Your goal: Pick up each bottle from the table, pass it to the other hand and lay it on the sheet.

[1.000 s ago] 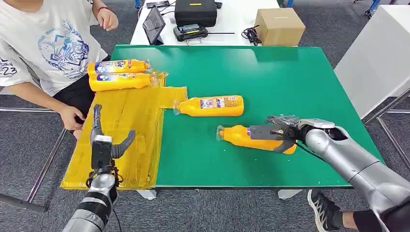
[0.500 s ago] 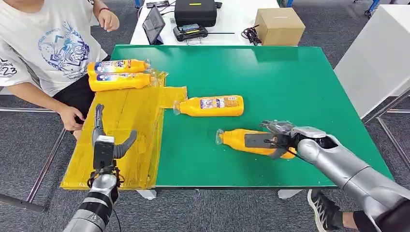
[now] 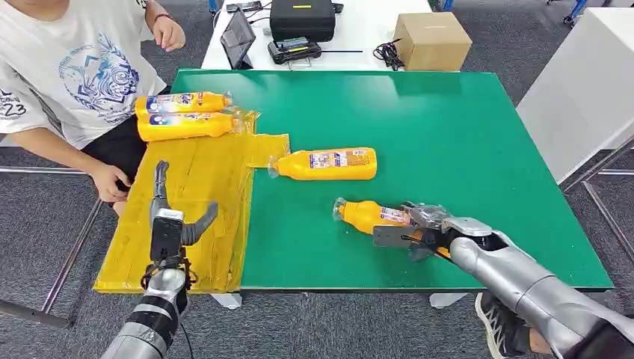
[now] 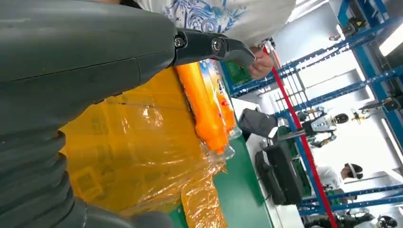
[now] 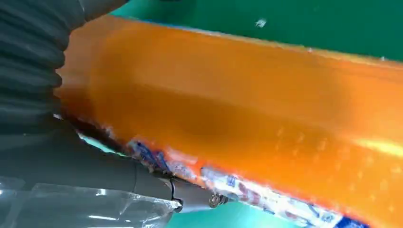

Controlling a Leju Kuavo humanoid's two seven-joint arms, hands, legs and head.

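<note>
Your right hand [image 3: 419, 233] has come down onto the near bottle since a second ago, and the bottle [image 3: 371, 215] looks low beneath it. The left hand [image 3: 170, 224] has crept slightly to the right above the sheet [image 3: 196, 187].

You are in the pick-up step for this bottle. The right hand's open fingers stand around its base end, and the right wrist view has the orange body pressed right against the palm, but the hand has not yet closed on it. Whether the bottle has cleared the green table [image 3: 448, 120] you cannot tell from here; it looks low, perhaps touching.

The left hand is empty, its fingers spread apart and pointing upward, hovering above the near part of the yellow sheet (ready, it seems, to receive).

Two bottles [image 3: 183, 114] already lie side by side at the far end of the sheet, close to the seated person [image 3: 67, 67]. Another bottle [image 3: 325, 164] rests on the table just beside the sheet's edge, cap toward it, well apart from your right hand.

Next you need to close the right hand on the bottle, make sure it is lifted clear and carry it across toward the left hand. The grip will sit near one end, so expect the capped end to droop; leave the middle of the body exposed for the left hand to close on before you release.
</note>
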